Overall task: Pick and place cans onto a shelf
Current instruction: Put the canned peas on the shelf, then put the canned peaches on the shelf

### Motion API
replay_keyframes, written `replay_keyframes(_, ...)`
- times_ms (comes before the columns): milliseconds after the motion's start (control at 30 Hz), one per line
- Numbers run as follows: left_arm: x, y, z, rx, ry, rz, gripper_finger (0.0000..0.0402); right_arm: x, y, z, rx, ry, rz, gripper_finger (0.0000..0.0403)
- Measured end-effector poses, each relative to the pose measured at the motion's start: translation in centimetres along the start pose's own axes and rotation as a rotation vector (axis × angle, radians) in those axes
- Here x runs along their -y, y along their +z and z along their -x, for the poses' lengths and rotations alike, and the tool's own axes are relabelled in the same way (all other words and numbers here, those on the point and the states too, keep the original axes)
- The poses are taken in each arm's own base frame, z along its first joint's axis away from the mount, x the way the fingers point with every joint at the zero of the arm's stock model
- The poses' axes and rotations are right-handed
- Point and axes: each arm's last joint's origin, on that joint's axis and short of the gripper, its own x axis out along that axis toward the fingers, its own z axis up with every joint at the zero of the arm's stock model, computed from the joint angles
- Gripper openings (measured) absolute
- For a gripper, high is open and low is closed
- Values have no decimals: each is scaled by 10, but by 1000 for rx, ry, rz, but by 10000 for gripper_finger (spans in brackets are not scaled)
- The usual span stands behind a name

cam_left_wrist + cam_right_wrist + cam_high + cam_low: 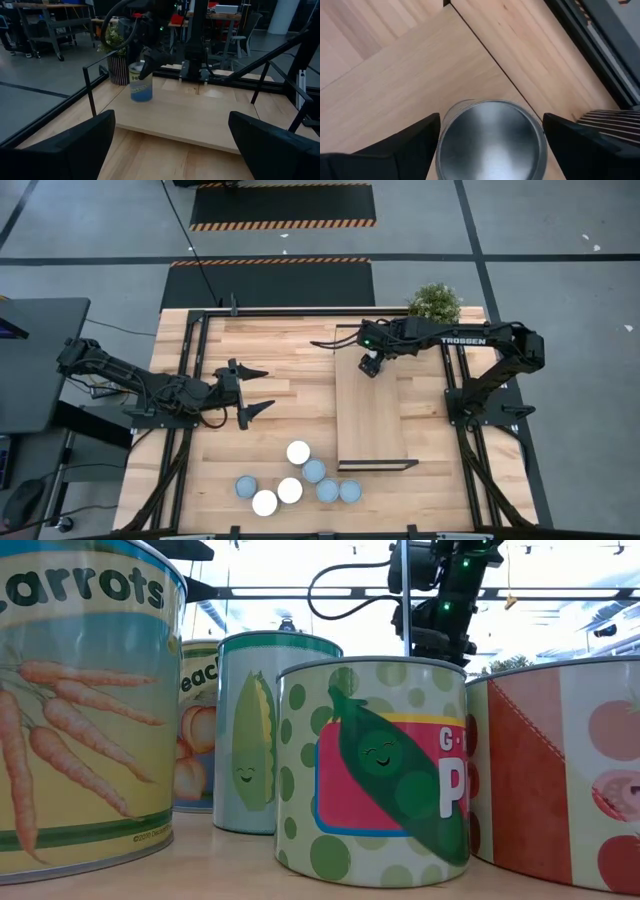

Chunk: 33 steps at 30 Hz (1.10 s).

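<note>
Several cans (pixel 295 480) stand upright in a cluster on the tabletop near its front edge; the low view shows them close up, among them a peas can (pixel 375 775). One more can (pixel 141 85) stands at the far end of the shelf (pixel 372 420). My right gripper (pixel 370 366) is over it, closed on its sides. Its silvery round top (pixel 490 140) shows between the two fingers. My left gripper (pixel 268 389) hangs open above the table's left half, pointing level toward the shelf, with nothing between its fingers. My right gripper holds the can between its two fingers, one finger (pixel 410 145) on each opposite side of the wall just below the top rim (pixel 445 132). The fingers slant down from above. The can is upright, and its bottom appears to rest on the shelf board (pixel 200 115).
A potted plant (pixel 435 302) stands at the table's far right corner, just beyond the shelf's far end. Dark metal frame rails (pixel 190 380) run along the table's left, right and far sides. Bare shelf board stretches toward the near edge.
</note>
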Motion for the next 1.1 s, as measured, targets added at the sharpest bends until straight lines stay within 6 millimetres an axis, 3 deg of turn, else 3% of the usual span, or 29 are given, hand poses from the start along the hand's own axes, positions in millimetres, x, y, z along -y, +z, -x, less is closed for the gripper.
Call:
replay_keyframes(400,0,0,0,-3,1,-1,396,-5,5,2,65,25,12,359)
replay_keyframes(1100,0,-1,0,-7,1,-4,396,-76,1,33,348,288,274,359)
